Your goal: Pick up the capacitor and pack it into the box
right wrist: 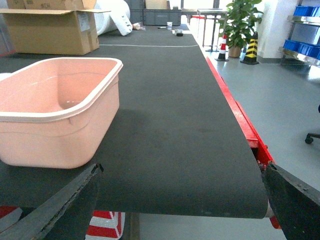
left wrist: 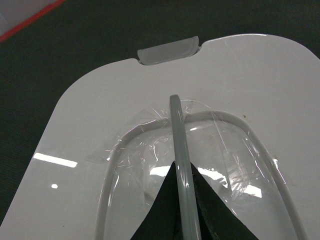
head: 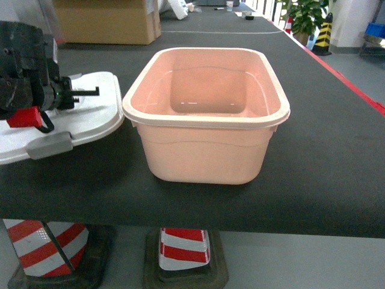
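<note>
My left gripper (left wrist: 187, 210) hovering over white lid (left wrist: 150, 125), which is lying flat on table (head: 325, 174) just left of box (head: 207, 114). Fingers closing round lid's grey handle bar (left wrist: 181, 150), bar running lengthwise between them, pointing toward grey latch (left wrist: 167, 50). Box sitting open, upright, mid-table, long axis running away from me; inside looking empty. Capacitor not showing in any view. My right gripper (right wrist: 180, 210) sitting low at near table edge, right of box, jaws spread wide, holding nothing. Left arm nearer lid.
</note>
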Controlling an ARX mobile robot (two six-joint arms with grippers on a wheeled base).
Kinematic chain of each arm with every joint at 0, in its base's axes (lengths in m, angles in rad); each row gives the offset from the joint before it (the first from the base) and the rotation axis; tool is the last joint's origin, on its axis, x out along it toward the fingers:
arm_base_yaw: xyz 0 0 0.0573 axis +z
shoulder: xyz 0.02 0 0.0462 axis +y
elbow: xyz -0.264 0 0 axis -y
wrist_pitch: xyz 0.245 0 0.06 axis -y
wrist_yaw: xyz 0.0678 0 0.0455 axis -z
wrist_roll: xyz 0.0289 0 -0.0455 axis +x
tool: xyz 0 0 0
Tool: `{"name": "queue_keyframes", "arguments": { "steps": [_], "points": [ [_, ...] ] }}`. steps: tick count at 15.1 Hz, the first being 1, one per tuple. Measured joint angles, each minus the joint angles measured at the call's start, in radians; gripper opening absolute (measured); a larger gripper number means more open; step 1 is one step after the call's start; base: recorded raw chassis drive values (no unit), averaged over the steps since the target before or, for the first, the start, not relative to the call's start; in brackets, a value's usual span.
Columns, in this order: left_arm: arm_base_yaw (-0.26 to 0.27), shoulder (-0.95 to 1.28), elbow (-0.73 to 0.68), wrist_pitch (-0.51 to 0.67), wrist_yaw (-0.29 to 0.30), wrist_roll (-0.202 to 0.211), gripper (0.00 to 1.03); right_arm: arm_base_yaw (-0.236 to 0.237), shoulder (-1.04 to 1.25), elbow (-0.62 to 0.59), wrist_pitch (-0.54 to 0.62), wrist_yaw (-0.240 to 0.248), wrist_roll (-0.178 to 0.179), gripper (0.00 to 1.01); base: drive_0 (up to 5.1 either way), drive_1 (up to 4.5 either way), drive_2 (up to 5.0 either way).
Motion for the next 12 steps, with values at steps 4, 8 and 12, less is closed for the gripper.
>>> {"name": "queue_keyframes", "arguments": {
  "steps": [4,8,12],
  "points": [
    [-0.034,-0.161,0.086,-0.082,-0.019,0.001,0.02,0.000,0.000,0.000,0.000,0.000,0.000,0.98,0.0,0.00,0.0],
    [-0.180,-0.242,0.204,-0.200,0.031,0.002,0.02,0.000,0.000,0.000,0.000,0.000,0.000,0.98,0.0,0.00,0.0],
    [-0.346,-0.217,0.256,-0.294,0.039,0.023,0.02,0.000,0.000,0.000,0.000,0.000,0.000,0.98,0.0,0.00,0.0]
  ]
}}
